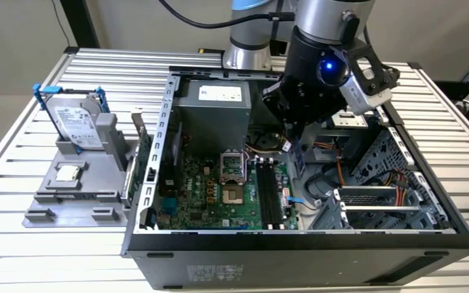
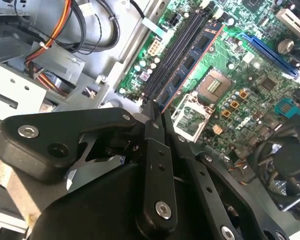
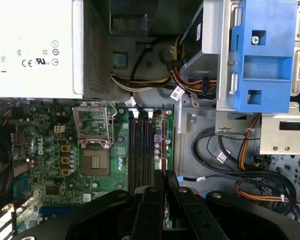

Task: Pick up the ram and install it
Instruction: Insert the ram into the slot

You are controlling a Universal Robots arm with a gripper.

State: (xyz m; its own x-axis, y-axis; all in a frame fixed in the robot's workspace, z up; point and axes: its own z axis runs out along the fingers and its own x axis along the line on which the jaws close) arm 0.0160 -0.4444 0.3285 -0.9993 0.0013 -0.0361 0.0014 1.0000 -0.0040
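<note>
My gripper [image 1: 293, 133] hangs inside the open computer case [image 1: 300, 241], over the far end of the motherboard's long black slots [image 1: 269, 192]. It is shut on the ram [image 2: 190, 62], a thin dark stick with chips along its face. The ram reaches out from the fingertips [image 2: 162, 119] and lies along the right-hand side of the slots [image 2: 172, 50], well above them. It does not touch a slot. In the first wrist view the ram [image 3: 164, 145] shows edge-on beside the slots [image 3: 140, 150], with the gripper [image 3: 165, 181] behind it.
The grey power supply [image 1: 218, 101] stands in the case's far left corner. The open CPU socket [image 1: 232, 177] lies beside the slots. Cables [image 1: 332, 177] and a drive cage [image 1: 381, 201] crowd the exterior view's right. Outside the case, a grey fixture [image 1: 76, 183] holds a silver hard drive [image 1: 76, 125].
</note>
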